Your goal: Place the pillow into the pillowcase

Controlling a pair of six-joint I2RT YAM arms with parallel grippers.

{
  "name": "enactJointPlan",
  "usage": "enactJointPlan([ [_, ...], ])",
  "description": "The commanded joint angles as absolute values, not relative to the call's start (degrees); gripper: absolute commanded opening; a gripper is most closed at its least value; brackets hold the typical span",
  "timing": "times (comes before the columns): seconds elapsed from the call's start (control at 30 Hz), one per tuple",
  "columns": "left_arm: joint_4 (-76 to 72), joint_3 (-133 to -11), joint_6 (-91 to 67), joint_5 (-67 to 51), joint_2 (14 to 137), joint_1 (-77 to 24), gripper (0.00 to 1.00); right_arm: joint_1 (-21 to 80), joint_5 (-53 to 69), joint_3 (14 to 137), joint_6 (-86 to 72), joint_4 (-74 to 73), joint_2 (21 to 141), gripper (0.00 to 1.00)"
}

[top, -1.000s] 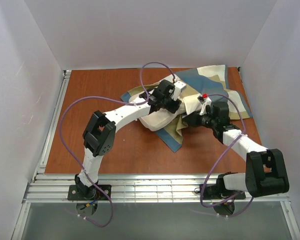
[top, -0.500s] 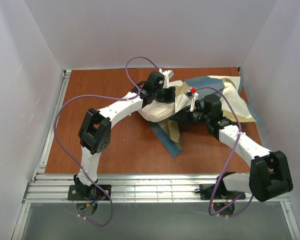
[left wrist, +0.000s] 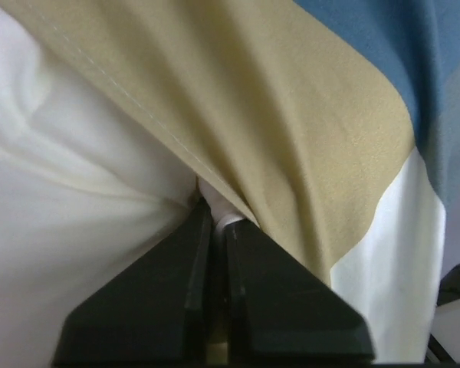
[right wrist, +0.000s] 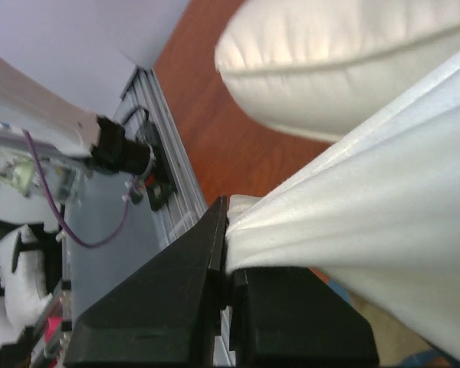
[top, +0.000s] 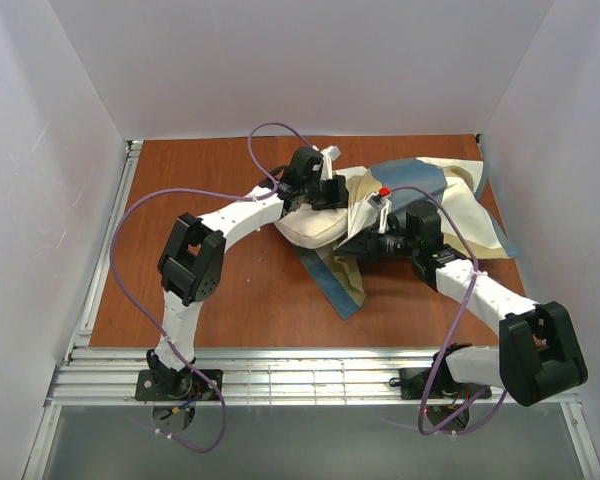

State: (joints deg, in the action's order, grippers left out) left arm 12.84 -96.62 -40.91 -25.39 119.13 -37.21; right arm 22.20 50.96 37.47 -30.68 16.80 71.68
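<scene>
The cream pillow [top: 315, 228] lies mid-table, its right end under the edge of the blue, tan and cream pillowcase [top: 450, 195]. My left gripper [top: 332, 192] is at the pillow's far right edge. In the left wrist view it [left wrist: 215, 211] is shut on puckered cream pillow [left wrist: 77, 192] cloth, with the pillowcase's tan hem [left wrist: 291, 115] draped over it. My right gripper [top: 352, 243] is just right of the pillow. In the right wrist view it [right wrist: 228, 222] is shut on a bunched cream fold of the pillowcase [right wrist: 368, 222], with the pillow [right wrist: 345, 61] above.
A blue-and-tan flap [top: 342, 280] of the pillowcase trails toward the near edge. Metal rails run along the front [top: 280, 375] and left [top: 108, 240] of the wooden table [top: 200, 180]. White walls close in on three sides. Purple cables [top: 140, 215] loop over the arms.
Both grippers have moved a little left, the left one also toward the back. The pillow has gone back with the left gripper, and the pillowcase edge is drawn further over its right end.
</scene>
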Motion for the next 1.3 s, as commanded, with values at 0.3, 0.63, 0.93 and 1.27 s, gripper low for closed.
enactJointPlan([
  [0.3, 19.3, -67.6, -12.6, -40.8, 91.4, -28.3, 0.87, 23.8, 40.8, 48.0, -1.2, -22.6, 62.0, 0.5],
  [0.63, 23.2, -67.1, -14.3, -36.1, 91.4, -11.2, 0.9, 22.6, 17.3, 78.7, 12.2, -18.3, 86.0, 0.75],
  [0.93, 19.1, -71.5, -14.9, -37.7, 103.7, -11.1, 0.93, 22.1, 18.0, 107.5, 21.3, -19.2, 120.1, 0.86],
  [1.27, 16.7, -67.7, -13.1, -38.8, 104.6, -11.1, 0.95, 22.4, 16.1, 113.3, 28.3, -16.6, 131.5, 0.68],
])
